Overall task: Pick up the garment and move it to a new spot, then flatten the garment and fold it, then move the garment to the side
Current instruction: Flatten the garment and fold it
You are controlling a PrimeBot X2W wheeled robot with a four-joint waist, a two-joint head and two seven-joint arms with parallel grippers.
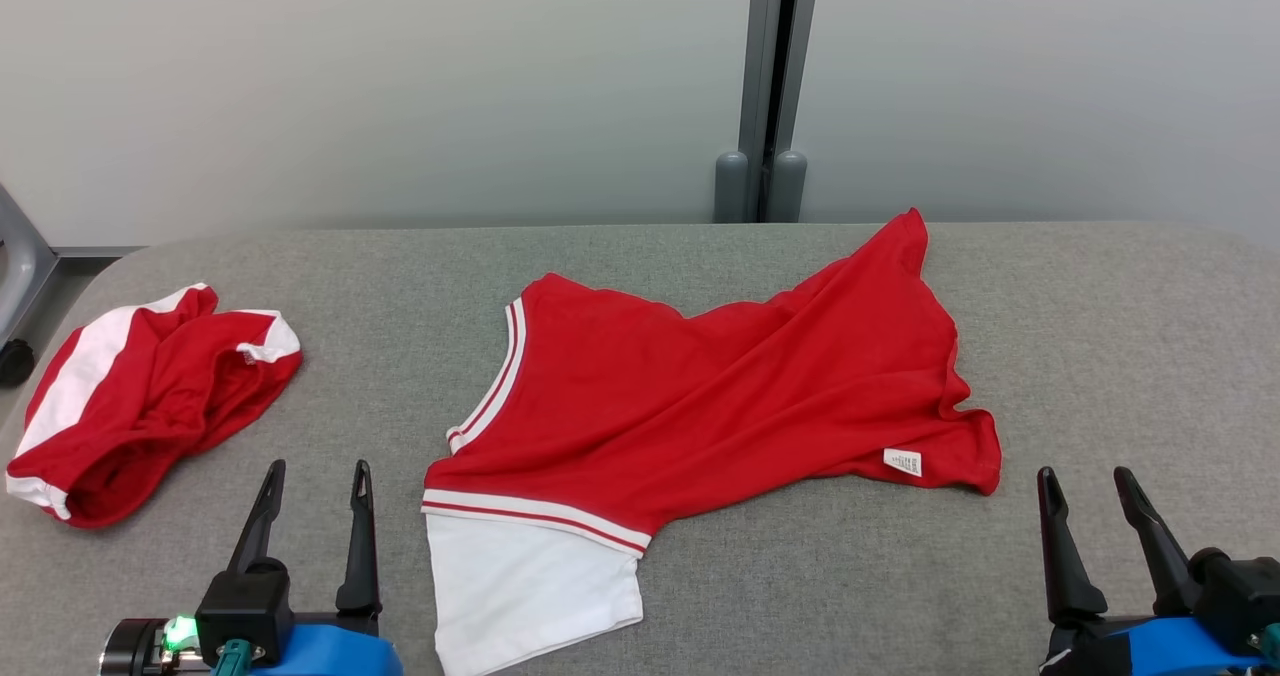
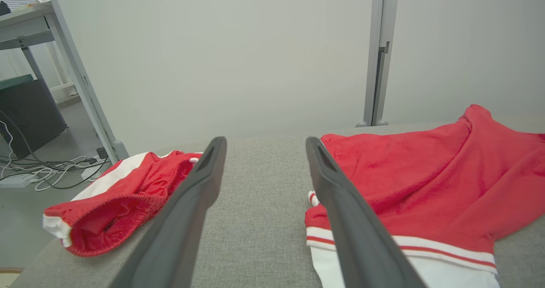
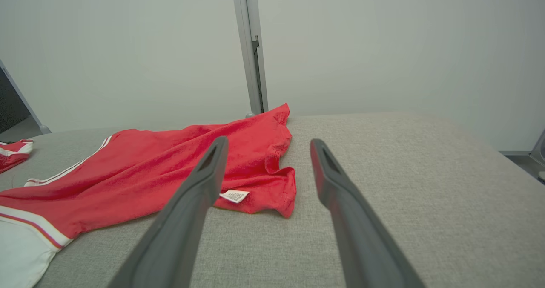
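Observation:
The garment, a red shirt with a white sleeve and red-and-white trim, lies spread but wrinkled in the middle of the grey table. A white label shows near its right hem. My left gripper is open at the near edge, just left of the sleeve and touching nothing. In the left wrist view the left gripper points at bare table beside the shirt. My right gripper is open to the right of the hem; in its own view the shirt's corner shows between the fingers, beyond them.
A second red-and-white garment lies crumpled at the table's left end, also seen from the left wrist as a heap. A grey post stands against the wall behind the table. Shelving and cables are on the floor off the left.

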